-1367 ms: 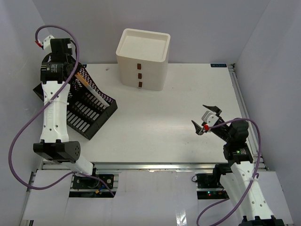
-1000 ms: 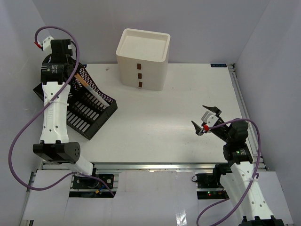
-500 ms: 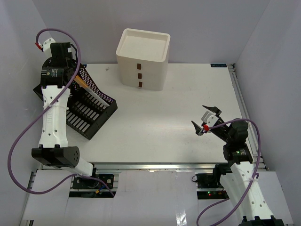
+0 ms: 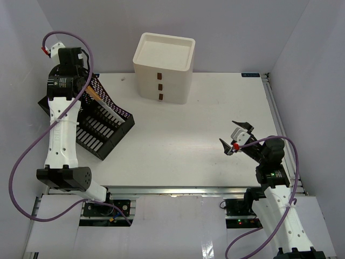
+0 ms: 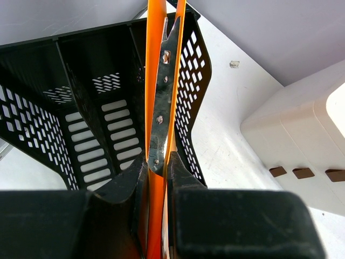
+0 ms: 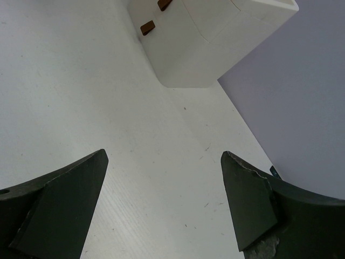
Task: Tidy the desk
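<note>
The desk [image 4: 178,143] is a white tabletop. At its far left, my left gripper [image 4: 85,89] is shut on a thin orange folder [image 4: 93,94] with a riveted metal strip. In the left wrist view the folder [image 5: 155,65] stands on edge between the closed fingers [image 5: 178,170] of my left gripper [image 5: 159,160], over the black mesh file rack [image 5: 81,108]. At the near right, my right gripper [image 4: 235,138] hangs open above bare desk; in the right wrist view nothing lies between the fingers of that gripper [image 6: 164,156].
The black mesh file rack [image 4: 102,127] lies at the desk's left edge. A white three-drawer box [image 4: 163,67] with brown handles stands at the back centre, also in the right wrist view [image 6: 205,38]. White walls enclose the desk.
My left wrist has shifted slightly back and left with the orange folder still in its grip. The right arm has not moved.
</note>
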{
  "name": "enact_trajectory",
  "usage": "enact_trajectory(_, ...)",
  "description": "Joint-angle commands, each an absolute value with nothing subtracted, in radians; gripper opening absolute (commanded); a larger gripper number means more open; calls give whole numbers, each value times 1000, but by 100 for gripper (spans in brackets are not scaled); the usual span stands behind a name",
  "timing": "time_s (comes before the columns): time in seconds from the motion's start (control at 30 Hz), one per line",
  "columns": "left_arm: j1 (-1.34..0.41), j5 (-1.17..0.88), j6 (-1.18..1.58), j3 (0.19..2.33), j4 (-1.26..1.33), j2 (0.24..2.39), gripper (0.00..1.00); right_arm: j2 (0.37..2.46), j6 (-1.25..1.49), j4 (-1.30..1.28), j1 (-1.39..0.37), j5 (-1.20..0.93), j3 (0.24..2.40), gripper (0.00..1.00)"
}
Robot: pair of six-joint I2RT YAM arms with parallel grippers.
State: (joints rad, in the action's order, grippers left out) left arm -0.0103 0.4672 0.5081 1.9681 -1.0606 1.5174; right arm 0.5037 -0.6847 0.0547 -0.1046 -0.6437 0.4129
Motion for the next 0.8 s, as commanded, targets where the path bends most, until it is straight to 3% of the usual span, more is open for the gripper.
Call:
enact_trajectory(0.0,-14,516,498,2001,-988,1506,0,507,-690,86,-98,-658,410,92)
enact_trajectory(0.7,-14,481,537,1732,-842,1432,2,520,-699,83,-98,-655,407,92)
enact_trajectory(0.73,-14,470,540,1720,-840,1429,8,520,-700,83,-98,-655,406,92)
enact_trajectory(0.77,-14,456,540,1714,-838,1424,33,522,-700,83,-98,-655,406,92)
